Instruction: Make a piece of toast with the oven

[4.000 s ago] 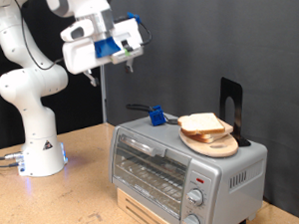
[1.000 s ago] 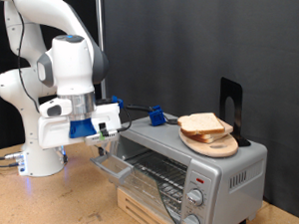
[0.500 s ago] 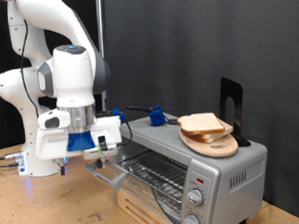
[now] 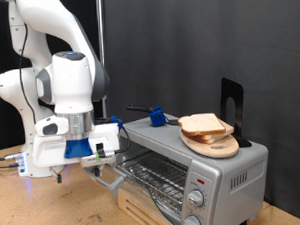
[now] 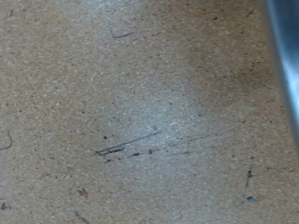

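The silver oven [image 4: 218, 170] stands on a wooden block at the exterior view's right. Its glass door [image 4: 115, 174] hangs open and low, and the wire rack [image 4: 153, 172] shows inside. Slices of pale bread, the toast [image 4: 203, 123], lie stacked on a round wooden plate [image 4: 217, 146] on the oven's roof. My gripper [image 4: 100, 160] is low at the door's outer edge, to the left of the oven. Its fingers are open. The wrist view shows only the chipboard tabletop [image 5: 131, 112] and a grey metal edge [image 5: 286, 56].
A blue clip [image 4: 157, 117] and a black stand [image 4: 232, 104] sit on the oven's roof behind the plate. Two round knobs [image 4: 197, 199] are on the oven's front right. The robot's white base [image 4: 42, 152] stands at the left on the table.
Four seconds ago the arm was high and the oven door was shut. Over the last second the hand went down and left, and the door swung lower.
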